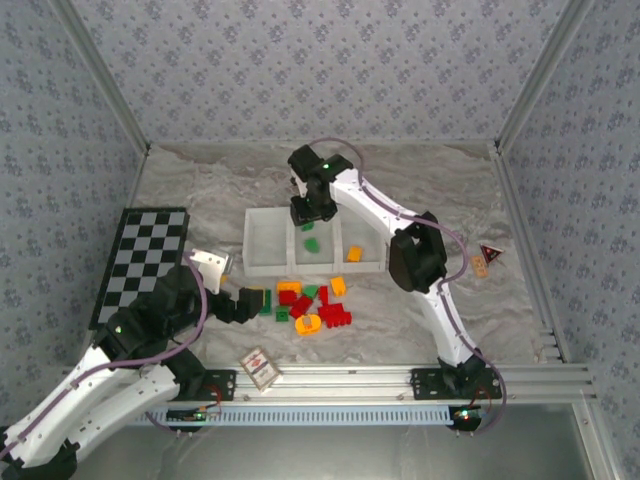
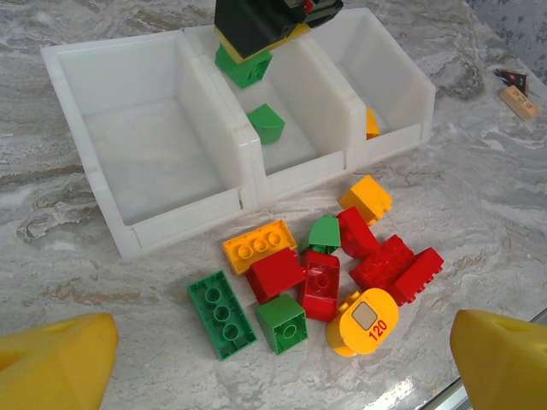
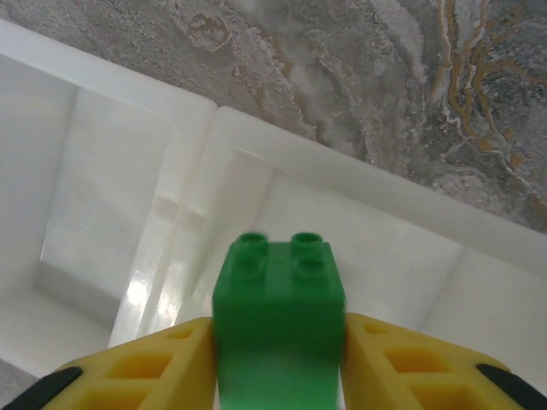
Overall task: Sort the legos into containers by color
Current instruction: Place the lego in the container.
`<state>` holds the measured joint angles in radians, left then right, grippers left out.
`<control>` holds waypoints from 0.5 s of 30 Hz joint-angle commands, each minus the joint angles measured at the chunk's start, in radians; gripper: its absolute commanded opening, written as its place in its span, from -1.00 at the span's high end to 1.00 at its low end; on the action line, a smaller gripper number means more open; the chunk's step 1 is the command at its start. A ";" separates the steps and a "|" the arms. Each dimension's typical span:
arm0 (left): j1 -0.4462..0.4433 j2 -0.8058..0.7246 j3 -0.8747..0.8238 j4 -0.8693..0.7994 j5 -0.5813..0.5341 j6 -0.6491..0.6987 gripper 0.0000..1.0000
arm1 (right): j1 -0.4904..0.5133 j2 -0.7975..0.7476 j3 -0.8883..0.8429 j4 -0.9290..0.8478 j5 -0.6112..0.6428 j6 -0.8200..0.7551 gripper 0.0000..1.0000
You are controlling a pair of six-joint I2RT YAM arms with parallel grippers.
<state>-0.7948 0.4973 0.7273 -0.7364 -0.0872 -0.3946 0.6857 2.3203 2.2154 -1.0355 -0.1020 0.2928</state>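
**Green brick (image 3: 279, 290) over middle container (image 2: 303, 166)**

Pinched by flat sides in right gripper (image 3: 278, 331), upper centre of overhead view. Probably light, stiff, slick: best taken across flat faces. Left gripper (image 2: 284, 350): wide open, empty, beside loose legos (image 2: 325, 273).

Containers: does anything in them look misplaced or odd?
Nothing stands out. The middle bin holds one green lego, the right bin an orange lego, and the right end effector grips a second green lego over the middle bin.
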 commanded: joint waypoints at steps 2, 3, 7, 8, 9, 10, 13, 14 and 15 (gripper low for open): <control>-0.009 -0.006 -0.005 0.015 -0.005 -0.004 -1.00 | 0.004 0.017 0.029 -0.061 -0.019 0.000 0.00; -0.008 -0.005 -0.004 0.015 -0.005 -0.005 -0.99 | 0.007 0.012 0.030 -0.064 -0.014 -0.002 -0.05; -0.009 -0.001 -0.005 0.014 -0.008 -0.005 -0.99 | 0.020 -0.018 0.015 -0.074 0.002 -0.017 -0.18; -0.009 -0.001 -0.005 0.014 -0.007 -0.005 -0.99 | 0.023 -0.032 0.006 -0.073 0.007 -0.019 -0.19; -0.008 0.001 -0.005 0.014 -0.008 -0.006 -1.00 | 0.027 -0.046 -0.005 -0.068 0.011 -0.018 -0.20; -0.009 0.001 -0.005 0.014 -0.009 -0.006 -0.99 | 0.033 -0.065 -0.019 -0.061 0.013 -0.019 -0.20; -0.009 0.003 -0.005 0.014 -0.009 -0.006 -1.00 | 0.047 -0.140 -0.094 -0.029 0.039 -0.021 -0.23; -0.009 0.004 -0.005 0.014 -0.009 -0.006 -0.99 | 0.054 -0.171 -0.130 -0.014 0.049 -0.021 -0.23; -0.010 0.004 -0.005 0.013 -0.009 -0.007 -1.00 | 0.059 -0.204 -0.169 0.000 0.063 -0.016 -0.23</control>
<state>-0.7948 0.4995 0.7273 -0.7364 -0.0875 -0.3946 0.7292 2.2292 2.1048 -1.0477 -0.0818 0.2871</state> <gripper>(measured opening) 0.997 0.614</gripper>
